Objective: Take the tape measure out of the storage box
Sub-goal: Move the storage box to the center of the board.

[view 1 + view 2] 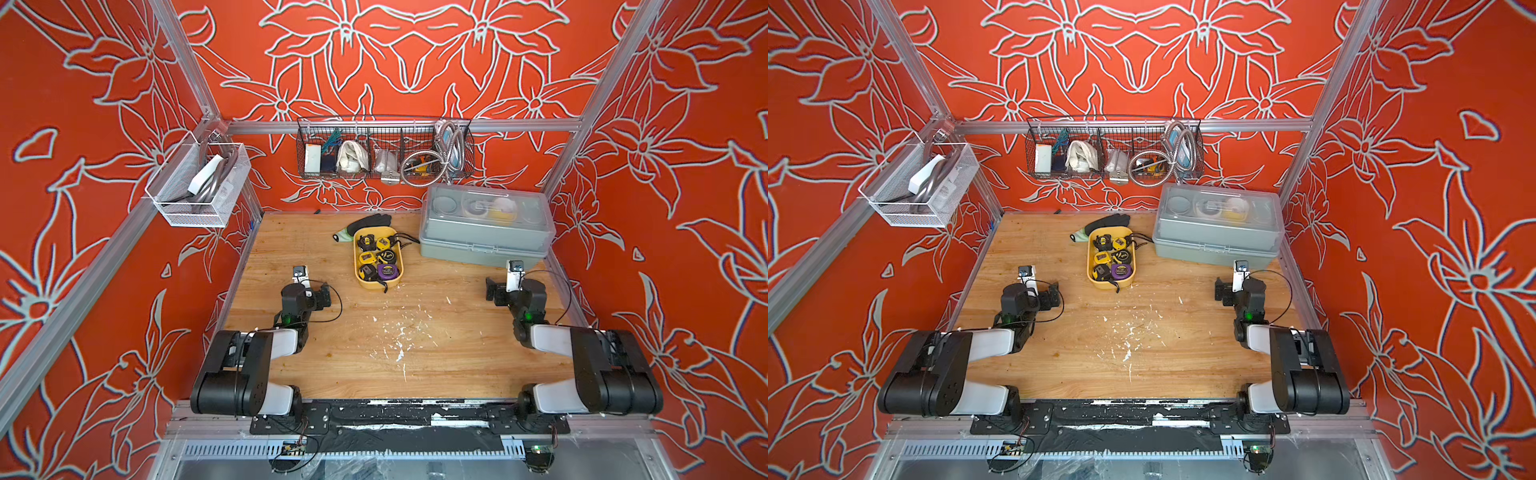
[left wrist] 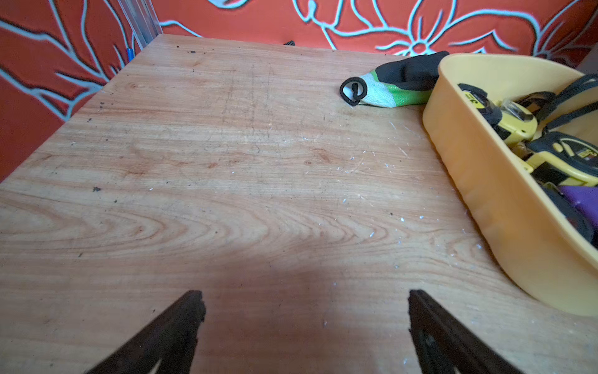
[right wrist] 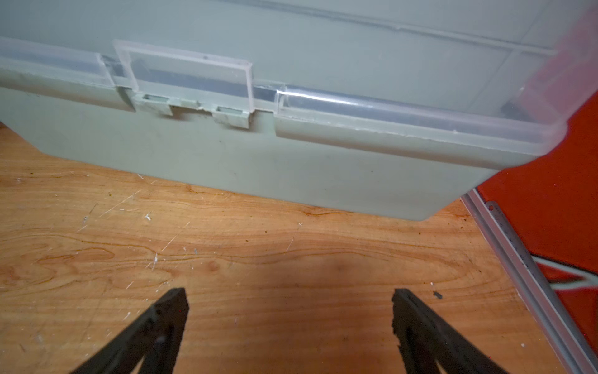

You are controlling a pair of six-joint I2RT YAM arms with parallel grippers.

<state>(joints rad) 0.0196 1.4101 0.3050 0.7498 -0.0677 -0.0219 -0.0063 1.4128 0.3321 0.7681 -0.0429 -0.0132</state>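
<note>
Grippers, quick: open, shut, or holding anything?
Left gripper: open, fingers wide apart, holding nothing.
Right gripper: open, holding nothing, facing the grey case.

The left arm (image 1: 266, 353) sits folded by the left edge of the surface (image 1: 415, 365). The right arm (image 1: 582, 357) sits folded by the right edge, and both are mounted at the near edge, with their wrists pointing toward the far edge. The left gripper (image 2: 305, 301) and right gripper (image 3: 288, 298) hover low over the surface, jaws spread wide with nothing between them.
</note>
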